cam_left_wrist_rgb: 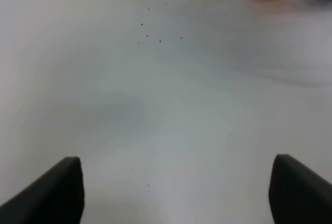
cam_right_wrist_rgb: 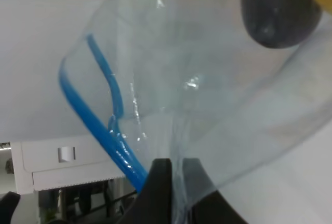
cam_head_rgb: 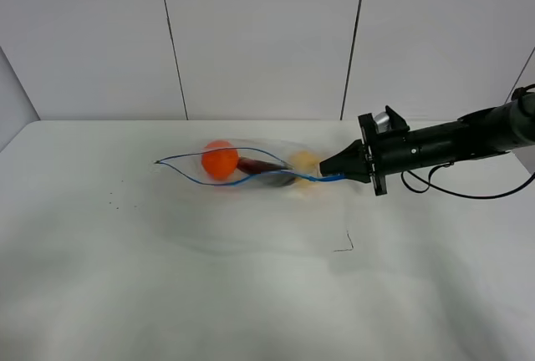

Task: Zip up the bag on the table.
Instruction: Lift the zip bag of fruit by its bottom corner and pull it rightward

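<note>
zip bag (cam_head_rgb: 251, 155): limp, slippery film | hold at blue zip strip (cam_right_wrist_rgb: 98, 125) end | right gripper (cam_head_rgb: 328, 173) pinching its corner | left gripper (cam_left_wrist_rgb: 176, 193) wide, empty

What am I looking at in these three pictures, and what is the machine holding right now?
It is a robot with two arms, each ending in a two-fingered gripper. The wide picture comes from a camera mounted high above the white table. The other two come from a camera on each wrist.

On the table lies a clear, crinkly plastic zip bag. It holds an orange ball, a yellow fruit and a dark oblong item.

The right gripper is shut on the bag's edge, by one end of its blue zip strip. The strip's two halves gape apart, so the bag is not zipped.

The left gripper hangs open above the table, holding nothing.
</note>
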Available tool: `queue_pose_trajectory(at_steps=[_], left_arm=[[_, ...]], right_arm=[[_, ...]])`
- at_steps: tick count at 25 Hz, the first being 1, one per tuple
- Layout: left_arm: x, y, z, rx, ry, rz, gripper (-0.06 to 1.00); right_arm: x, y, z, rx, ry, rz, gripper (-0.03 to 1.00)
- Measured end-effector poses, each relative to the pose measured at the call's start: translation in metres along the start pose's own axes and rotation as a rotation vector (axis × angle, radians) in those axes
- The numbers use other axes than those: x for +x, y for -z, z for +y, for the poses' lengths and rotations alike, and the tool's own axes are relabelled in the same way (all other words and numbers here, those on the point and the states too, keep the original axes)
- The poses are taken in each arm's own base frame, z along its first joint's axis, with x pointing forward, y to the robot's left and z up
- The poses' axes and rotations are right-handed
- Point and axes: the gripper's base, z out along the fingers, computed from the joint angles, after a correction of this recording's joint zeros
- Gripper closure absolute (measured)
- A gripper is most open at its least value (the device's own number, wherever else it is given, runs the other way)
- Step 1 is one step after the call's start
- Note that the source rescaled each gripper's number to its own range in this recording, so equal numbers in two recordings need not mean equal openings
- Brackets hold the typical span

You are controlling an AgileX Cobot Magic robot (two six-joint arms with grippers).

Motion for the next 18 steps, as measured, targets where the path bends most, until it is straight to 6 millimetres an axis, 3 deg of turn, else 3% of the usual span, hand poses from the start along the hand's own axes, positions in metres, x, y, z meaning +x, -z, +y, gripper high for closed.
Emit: queue_pose_trajectory(at_steps=[4, 18], left_arm=[[0.0000, 0.0000, 0.0000, 0.000, 0.000, 0.000, -0.06], [-0.0003, 0.0000, 0.0000, 0.000, -0.001, -0.003, -0.06]], right_arm=[[-0.0007, 0.0042, 0.0103, -0.006, 0.021, -0.014, 0.97], [-0.0006, 0.0042, 0.0102, -0.005, 0.021, -0.012, 0.97]])
